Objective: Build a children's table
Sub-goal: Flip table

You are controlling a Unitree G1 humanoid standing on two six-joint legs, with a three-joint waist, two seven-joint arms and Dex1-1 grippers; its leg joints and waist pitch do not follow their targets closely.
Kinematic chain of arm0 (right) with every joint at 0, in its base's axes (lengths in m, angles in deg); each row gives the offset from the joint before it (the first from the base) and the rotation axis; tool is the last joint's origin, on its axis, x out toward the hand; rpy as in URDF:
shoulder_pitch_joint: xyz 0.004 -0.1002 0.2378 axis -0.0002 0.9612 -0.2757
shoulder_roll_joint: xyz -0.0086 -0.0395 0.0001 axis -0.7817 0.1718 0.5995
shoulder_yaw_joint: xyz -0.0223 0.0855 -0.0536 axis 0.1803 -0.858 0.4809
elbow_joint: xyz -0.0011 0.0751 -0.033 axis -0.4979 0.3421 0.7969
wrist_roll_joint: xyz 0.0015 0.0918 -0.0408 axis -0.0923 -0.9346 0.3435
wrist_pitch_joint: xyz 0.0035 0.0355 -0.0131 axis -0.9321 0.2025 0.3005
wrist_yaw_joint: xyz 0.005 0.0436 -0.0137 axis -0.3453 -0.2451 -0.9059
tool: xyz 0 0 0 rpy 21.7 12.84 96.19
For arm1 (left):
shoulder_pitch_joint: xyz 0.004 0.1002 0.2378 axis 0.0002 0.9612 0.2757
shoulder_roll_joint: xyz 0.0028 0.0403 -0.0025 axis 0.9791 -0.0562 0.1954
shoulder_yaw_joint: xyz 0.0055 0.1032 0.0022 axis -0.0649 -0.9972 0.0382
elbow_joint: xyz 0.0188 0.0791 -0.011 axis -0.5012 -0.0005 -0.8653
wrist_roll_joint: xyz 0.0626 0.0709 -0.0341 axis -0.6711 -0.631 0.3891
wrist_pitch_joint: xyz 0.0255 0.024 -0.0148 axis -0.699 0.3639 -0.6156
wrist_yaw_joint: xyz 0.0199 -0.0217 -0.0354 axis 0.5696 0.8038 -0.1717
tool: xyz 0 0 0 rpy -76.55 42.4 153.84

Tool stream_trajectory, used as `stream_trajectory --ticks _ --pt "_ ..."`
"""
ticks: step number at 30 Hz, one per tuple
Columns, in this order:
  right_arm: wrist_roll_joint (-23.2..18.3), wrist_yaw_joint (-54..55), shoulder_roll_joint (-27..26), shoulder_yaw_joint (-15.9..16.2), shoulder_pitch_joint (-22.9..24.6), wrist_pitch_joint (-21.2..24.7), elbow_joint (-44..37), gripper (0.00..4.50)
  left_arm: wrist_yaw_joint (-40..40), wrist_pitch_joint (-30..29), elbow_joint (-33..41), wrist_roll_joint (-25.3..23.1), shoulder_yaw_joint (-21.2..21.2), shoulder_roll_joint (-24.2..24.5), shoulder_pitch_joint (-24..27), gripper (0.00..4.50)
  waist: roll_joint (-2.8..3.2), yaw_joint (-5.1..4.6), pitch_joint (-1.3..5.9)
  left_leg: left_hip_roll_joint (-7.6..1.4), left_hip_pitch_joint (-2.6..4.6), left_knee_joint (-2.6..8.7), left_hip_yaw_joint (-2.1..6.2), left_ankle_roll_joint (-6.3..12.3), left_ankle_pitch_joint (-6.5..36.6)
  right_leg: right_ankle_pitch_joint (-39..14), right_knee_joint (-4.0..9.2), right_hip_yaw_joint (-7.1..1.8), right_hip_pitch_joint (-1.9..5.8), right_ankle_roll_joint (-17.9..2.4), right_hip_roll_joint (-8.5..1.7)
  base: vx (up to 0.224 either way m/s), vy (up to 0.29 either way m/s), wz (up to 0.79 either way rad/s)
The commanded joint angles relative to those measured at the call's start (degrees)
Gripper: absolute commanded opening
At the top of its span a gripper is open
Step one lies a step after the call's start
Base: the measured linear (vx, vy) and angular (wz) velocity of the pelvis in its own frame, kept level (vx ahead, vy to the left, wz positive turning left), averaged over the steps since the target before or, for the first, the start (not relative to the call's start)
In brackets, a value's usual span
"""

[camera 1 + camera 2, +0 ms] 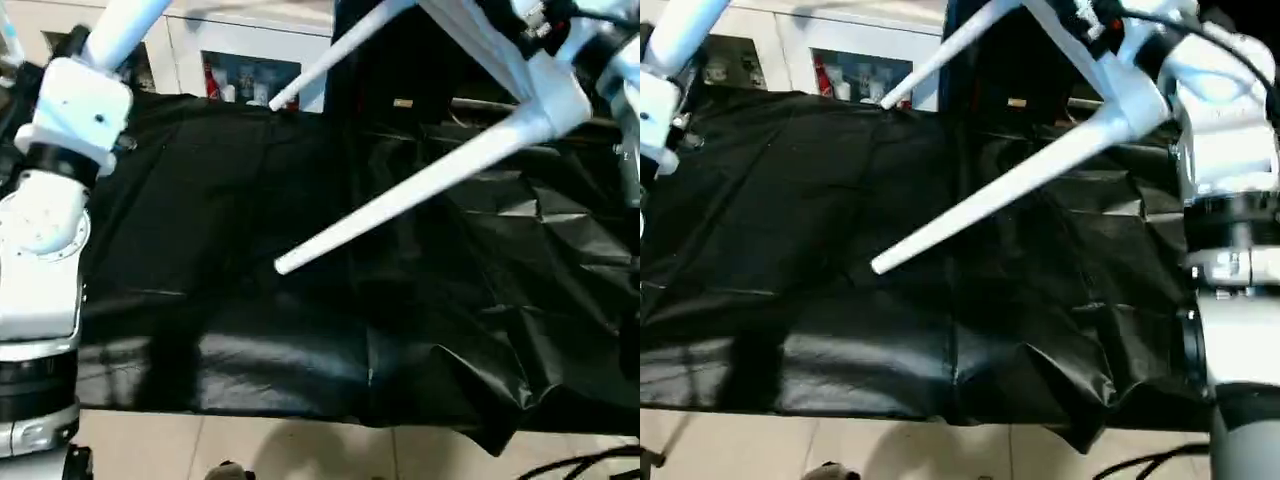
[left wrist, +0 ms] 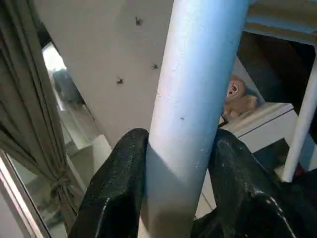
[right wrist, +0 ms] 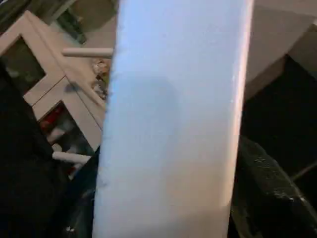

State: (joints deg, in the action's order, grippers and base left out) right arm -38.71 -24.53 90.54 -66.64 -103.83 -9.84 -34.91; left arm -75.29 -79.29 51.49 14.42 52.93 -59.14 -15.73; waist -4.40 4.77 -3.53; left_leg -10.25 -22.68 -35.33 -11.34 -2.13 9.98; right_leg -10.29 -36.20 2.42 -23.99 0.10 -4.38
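The children's table hangs above the black work surface. Its white corner (image 1: 545,95) is at the upper right, and two white legs slant down to the left: a near leg (image 1: 400,195) and a far leg (image 1: 330,55). My left gripper (image 2: 179,141) is shut on a third white leg (image 2: 198,84), with black fingers (image 2: 121,173) pressed against both sides; that leg (image 1: 128,25) rises above my left wrist. My right gripper (image 3: 171,198) holds a broad white part of the table (image 3: 173,109) up by the corner, with a black finger (image 3: 267,193) against its side.
A crinkled black sheet (image 1: 250,260) covers the work table, whose front edge drops to pale floor tiles (image 1: 300,450). A white cabinet with glass doors (image 1: 250,70) stands behind. Cables (image 1: 590,465) lie on the floor at the lower right.
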Motion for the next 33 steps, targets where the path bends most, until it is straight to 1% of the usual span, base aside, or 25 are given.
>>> stream_trajectory --ticks 1,2,3,5,7,8,9,12,14,16,17,18,19,20,21,22,23,24,25,26,27,28,29,30,33 --pt "-1.9 -8.8 -2.6 5.0 -2.4 -7.8 -3.5 3.18 0.5 -2.4 -1.4 1.2 -2.2 -1.1 0.0 1.67 -0.1 -0.31 4.01 -2.61 1.36 3.56 1.18 0.35 15.2 -14.6 4.03 -2.01 1.92 -9.7 -3.06 0.0 0.0 0.0" --pt "-1.8 -9.4 -3.1 4.8 -3.5 -9.7 -1.7 3.18 0.5 -3.0 -0.8 1.1 -2.0 -1.1 0.1 1.67 -0.12 -0.36 4.02 -2.64 1.3 3.63 1.28 0.48 14.7 -14.6 4.01 -2.0 2.01 -9.6 -3.15 0.0 0.0 0.0" --pt "-1.9 -9.5 -3.5 4.6 -4.1 -10.6 -1.0 3.45 0.5 -3.3 -0.5 1.0 -1.9 -1.2 0.2 1.66 -0.09 -0.43 4.07 -2.63 1.29 3.6 1.29 0.53 14.4 -14.3 3.96 -1.96 2.04 -9.8 -3.09 0.0 0.0 0.0" --pt "-2.1 -9.8 -3.8 4.3 -4.7 -11.4 -0.2 3.54 0.4 -3.7 -0.3 1.0 -1.8 -1.3 0.3 1.64 -0.13 -0.52 4.0 -2.63 1.29 3.58 1.26 0.84 14.4 -14.1 3.97 -1.94 1.98 -10.2 -2.95 0.0 0.0 0.0" --pt "-3.7 -10.5 -4.8 3.3 -5.9 -12.8 0.8 3.77 0.5 -4.5 0.2 0.7 -1.7 -1.5 0.5 1.63 0.1 -0.65 3.98 -2.77 1.42 3.63 1.32 1.04 15.4 -14.5 4.0 -1.95 1.78 -10.5 -3.0 0.0 0.0 0.0" --pt "-4.2 -10.9 -5.1 3.0 -6.2 -13.2 1.2 3.9 0.5 -4.9 0.4 0.7 -1.7 -1.5 0.6 1.62 0.06 -0.62 3.94 -2.81 1.46 3.66 1.32 0.99 15.7 -14.7 4.04 -1.95 1.71 -10.5 -3.0 0.0 0.0 0.0" --pt "-5.1 -11.0 -5.6 2.3 -6.6 -14.0 1.4 3.9 0.5 -5.3 0.6 0.6 -1.7 -1.5 0.7 1.62 0.13 -0.49 3.85 -2.81 1.54 3.73 1.34 0.8 15.9 -15.0 4.1 -1.94 1.66 -10.4 -2.91 0.0 0.0 0.0" --pt "-9.4 -12.5 -7.7 -0.3 -7.3 -14.3 0.7 4.14 0.3 -6.2 1.0 0.5 -1.6 -1.7 0.9 1.6 0.25 -0.35 3.95 -2.88 1.68 3.93 1.45 0.26 17.3 -14.9 4.08 -1.96 1.58 -10.1 -2.91 0.0 0.0 0.0" --pt "-13.2 -14.0 -9.4 -2.0 -7.5 -13.3 -0.7 4.17 0.2 -7.1 1.1 0.4 -1.6 -1.8 1.0 1.59 0.24 -0.24 3.95 -2.9 1.71 4.01 1.51 0.17 18.0 -14.8 4.05 -1.97 1.58 -10.1 -2.89 0.0 0.0 0.0" --pt "-16.2 -15.5 -10.7 -2.6 -7.1 -11.0 -3.0 4.17 0.3 -7.9 1.3 0.4 -1.6 -1.9 1.2 1.59 0.36 -0.11 4.08 -2.96 1.71 4.06 1.55 0.32 16.8 -12.3 3.79 -1.96 1.63 -10.5 -2.77 0.0 0.0 0.0" --pt "-16.2 -15.5 -10.7 -2.6 -7.1 -11.0 -3.0 4.17 0.3 -7.9 1.3 0.4 -1.6 -1.9 1.2 1.59 0.36 -0.12 4.11 -3.03 1.55 4.12 1.62 0.41 16.4 -11.7 3.69 -1.95 1.77 -10.5 -2.85 0.0 0.0 0.0" --pt "-20.5 -16.5 -12.6 -1.8 -4.5 -5.3 -9.3 4.17 0.1 -8.2 1.4 0.3 -1.5 -2.1 1.5 1.59 0.38 -0.07 4.05 -2.98 1.57 4.14 1.57 0.65 15.8 -11.1 3.73 -1.97 1.71 -10.5 -2.8 0.0 0.0 0.0" --pt "-22.3 -16.5 -13.4 -1.4 -3.2 -2.6 -12.2 4.17 0.1 -8.4 1.5 0.3 -1.4 -2.2 1.7 1.59 0.28 -0.02 4.16 -3.11 1.55 4.21 1.66 0.79 14.8 -10.1 3.56 -2.0 1.9 -10.2 -2.94 0.0 0.0 0.0" --pt "-22.7 -16.4 -13.6 -1.3 -2.9 -2.0 -12.8 4.17 0.1 -8.4 1.5 0.3 -1.4 -2.2 1.7 1.59 0.41 0.06 4.13 -3.11 1.58 4.31 1.68 0.74 14.2 -9.6 3.57 -1.99 1.97 -10.0 -2.93 0.0 0.0 0.0" --pt "-25.6 -15.3 -15.0 -0.5 0.0 3.2 -17.2 4.17 0.0 -8.5 1.5 0.3 -1.3 -2.2 1.9 1.59 0.39 0.03 4.11 -2.96 1.61 4.39 1.66 0.61 13.1 -8.8 3.62 -2.01 2.08 -9.6 -2.75 0.0 0.0 0.0" --pt "-27.9 -14.1 -15.9 1.0 3.6 8.5 -21.2 4.17 0.0 -8.4 1.4 0.3 -1.2 -2.2 2.0 1.59 0.64 0.15 4.14 -3.09 1.73 4.49 1.72 0.32 13.5 -8.9 3.53 -2.01 1.96 -9.6 -2.88 0.0 0.0 0.0" --pt "-28.5 -13.1 -16.5 3.1 7.8 11.4 -24.9 4.17 0.0 -8.4 1.3 0.3 -1.1 -2.1 2.2 1.59 0.69 0.06 4.05 -3.08 1.8 4.74 1.79 -0.5 14.1 -9.4 3.69 -1.97 1.86 -8.9 -2.74 0.0 0.0 0.0" --pt "-27.4 -11.8 -17.3 5.2 12.6 12.2 -27.4 4.43 -0.1 -8.3 1.1 0.2 -1.1 -2.0 2.3 1.59 0.67 0.2 4.2 -3.07 1.97 4.87 1.87 -1.69 14.0 -9.3 3.77 -1.92 1.95 -8.1 -2.76 0.0 0.0 0.0" --pt "-26.2 -10.5 -18.1 6.2 15.7 11.9 -28.2 4.43 -0.1 -8.2 1.0 0.1 -1.1 -1.9 2.3 1.59 0.49 -0.25 4.03 -2.92 1.84 5.17 2.03 -2.87 17.6 -12.9 4.13 -1.84 1.91 -7.6 -2.82 0.0 0.0 0.0" --pt "-25.2 -8.7 -19.0 6.7 18.6 11.5 -28.7 4.5 -0.1 -8.2 0.9 0.1 -1.0 -1.8 2.3 1.59 0.83 -0.06 4.15 -2.93 2.03 5.17 2.08 -3.66 18.5 -14.3 4.37 -1.9 1.83 -7.1 -3.08 0.0 0.0 0.0" --pt "-24.3 -7.2 -20.0 6.8 22.0 10.7 -28.9 4.5 -0.1 -8.1 0.7 0.2 -0.9 -1.7 2.3 1.59 0.49 -0.26 4.13 -2.86 2.05 5.12 2.13 -4.45 20.5 -16.7 4.63 -1.95 1.6 -6.9 -3.1 0.0 0.0 0.0" --pt "-23.6 -5.4 -21.0 7.0 26.0 10.0 -29.1 4.5 -0.1 -8.2 0.4 0.2 -0.8 -1.5 2.2 1.59 0.59 -0.13 4.18 -2.79 2.13 5.06 2.03 -4.75 21.1 -17.6 4.86 -2.1 1.42 -6.5 -3.18 0.0 0.0 0.0" --pt "-23.0 -4.4 -21.6 6.9 28.9 10.4 -29.9 4.5 -0.1 -8.4 0.3 0.2 -0.7 -1.3 2.2 1.59 0.75 -0.11 4.1 -2.74 2.12 5.1 2.1 -4.83 21.5 -18.0 4.88 -2.15 1.34 -6.3 -3.18 0.0 0.0 0.0" --pt "-22.4 -2.7 -22.5 5.9 31.8 10.1 -30.3 4.5 0.0 -8.4 0.1 0.2 -0.7 -1.2 2.2 1.59 0.8 -0.24 4.16 -2.77 2.01 5.19 2.27 -4.93 21.9 -18.5 4.88 -2.09 1.49 -6.1 -3.13 0.0 0.0 0.0" --pt "-22.0 2.1 -22.9 2.4 39.6 11.6 -32.6 4.5 0.0 -8.3 -0.2 0.3 -0.7 -0.9 2.4 1.59 0.91 -0.29 4.11 -2.81 2.03 5.29 2.27 -4.8 22.1 -17.6 4.96 -2.16 1.43 -5.9 -3.08 0.0 0.0 0.0"
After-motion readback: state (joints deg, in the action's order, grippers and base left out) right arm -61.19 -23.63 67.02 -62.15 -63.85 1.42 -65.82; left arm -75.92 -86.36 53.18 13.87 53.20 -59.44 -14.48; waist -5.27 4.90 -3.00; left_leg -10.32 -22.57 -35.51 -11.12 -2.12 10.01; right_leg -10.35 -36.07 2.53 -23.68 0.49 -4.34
